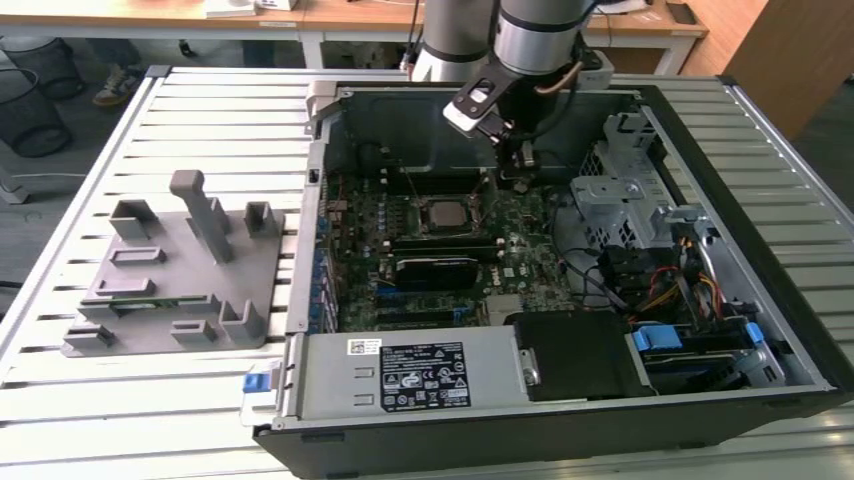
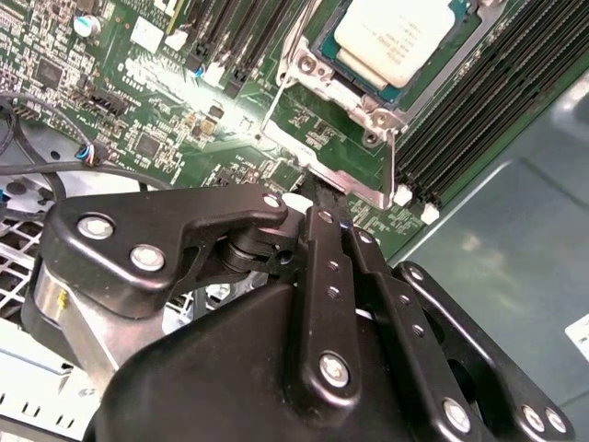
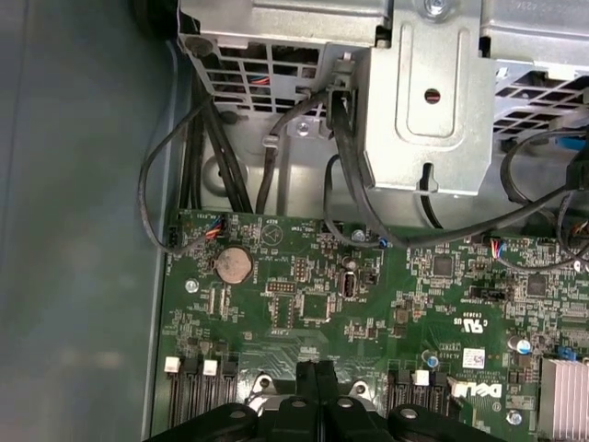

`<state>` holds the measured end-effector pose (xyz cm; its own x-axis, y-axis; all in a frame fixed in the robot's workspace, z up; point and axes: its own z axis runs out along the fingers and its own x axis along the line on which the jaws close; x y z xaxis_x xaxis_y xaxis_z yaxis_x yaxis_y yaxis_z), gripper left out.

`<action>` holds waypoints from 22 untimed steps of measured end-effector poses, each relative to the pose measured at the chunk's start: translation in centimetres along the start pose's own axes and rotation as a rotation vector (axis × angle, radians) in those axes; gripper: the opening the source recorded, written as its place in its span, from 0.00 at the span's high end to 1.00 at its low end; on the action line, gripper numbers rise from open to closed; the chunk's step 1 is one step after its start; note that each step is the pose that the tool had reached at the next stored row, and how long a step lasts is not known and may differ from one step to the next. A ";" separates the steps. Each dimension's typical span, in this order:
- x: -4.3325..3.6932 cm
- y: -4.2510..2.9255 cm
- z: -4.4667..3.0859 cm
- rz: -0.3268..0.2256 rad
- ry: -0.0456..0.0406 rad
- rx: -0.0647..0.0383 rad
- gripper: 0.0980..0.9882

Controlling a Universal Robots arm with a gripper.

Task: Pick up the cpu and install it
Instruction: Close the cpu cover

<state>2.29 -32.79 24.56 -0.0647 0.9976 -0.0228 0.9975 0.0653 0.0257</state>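
While the cpu lies seated, pincer closed, just beside socket frame edge

The cpu is showing off a silvery-white top with a darker rim. The motherboard is looking bright green with black slots, and the hand is looking plain matte black. The fixture block is coming across flat grey, and the bench is wearing white ribbed slats.

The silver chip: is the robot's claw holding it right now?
No, the cpu lies in its socket on the motherboard, and the gripper is beside it, shut on nothing.
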 end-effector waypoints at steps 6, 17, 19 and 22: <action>0.04 -0.69 -0.02 0.000 0.0000 0.000 0.99; 0.14 -2.11 -0.06 0.000 0.0000 0.000 0.99; 0.16 -2.37 -0.06 0.000 0.0000 0.000 0.99; 0.18 -2.76 -0.07 0.000 -0.0001 0.000 0.99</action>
<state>-0.47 -32.79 24.56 -0.0647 0.9976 -0.0230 0.9975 0.0653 0.0257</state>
